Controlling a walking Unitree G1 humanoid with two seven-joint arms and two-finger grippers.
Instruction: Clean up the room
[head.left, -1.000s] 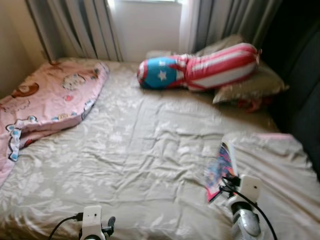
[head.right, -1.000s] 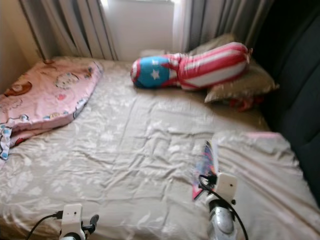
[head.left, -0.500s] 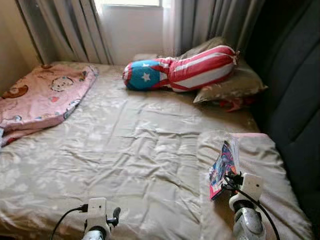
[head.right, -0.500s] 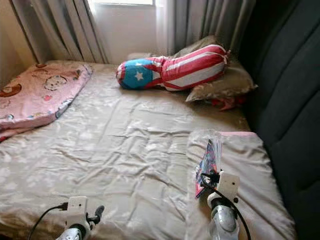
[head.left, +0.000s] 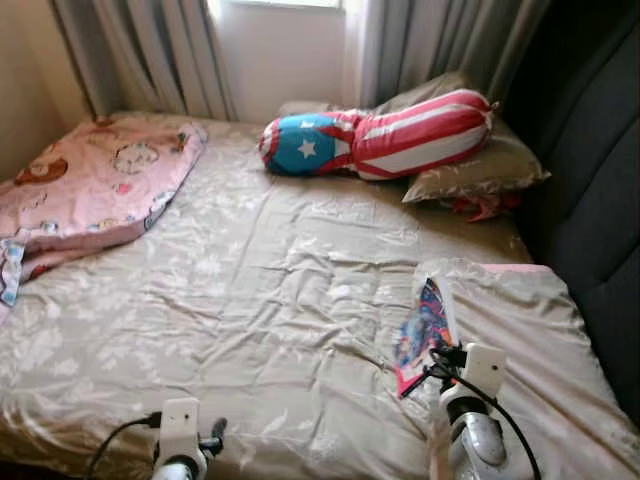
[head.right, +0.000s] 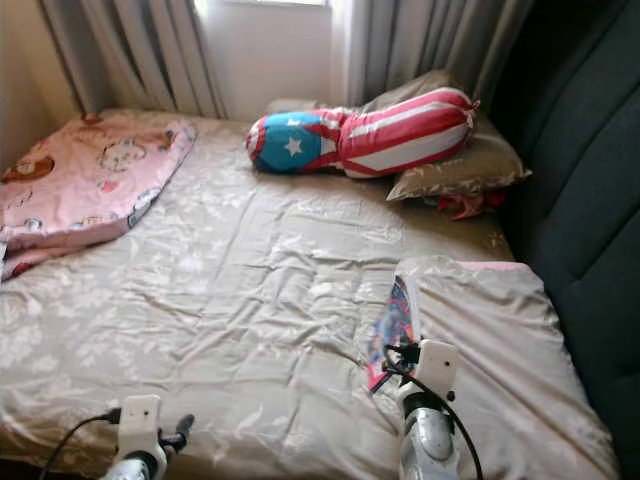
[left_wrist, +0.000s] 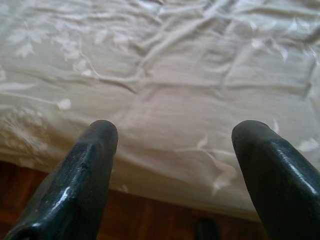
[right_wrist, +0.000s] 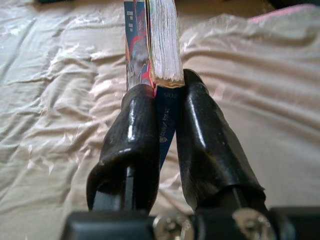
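Eye views: right gripper (head.left: 432, 357) holds a book (head.left: 424, 322) upright above the bed (head.left: 260, 290), beside a pillow (head.left: 520, 330) (near the dark headboard).
Left wrist: left gripper (left_wrist: 172, 150) spread wide, holding nothing, over the bed edge.
Right wrist: fingers (right_wrist: 135, 130) clamped on the book's spine.

Right arm raised at lower right of the head views, silver forearm pointing forward, black cable looping over the wrist. Right hand (right_wrist: 160, 125): two black fingers (right_wrist: 132, 135) pressed close together, clamped on the spine end of a book (head.left: 424, 330), which stands on edge ahead of the wrist. Left arm low at lower left, wrist just in view. Left hand (left_wrist: 172, 150): fingers (left_wrist: 87, 165) spread wide apart, nothing between them.
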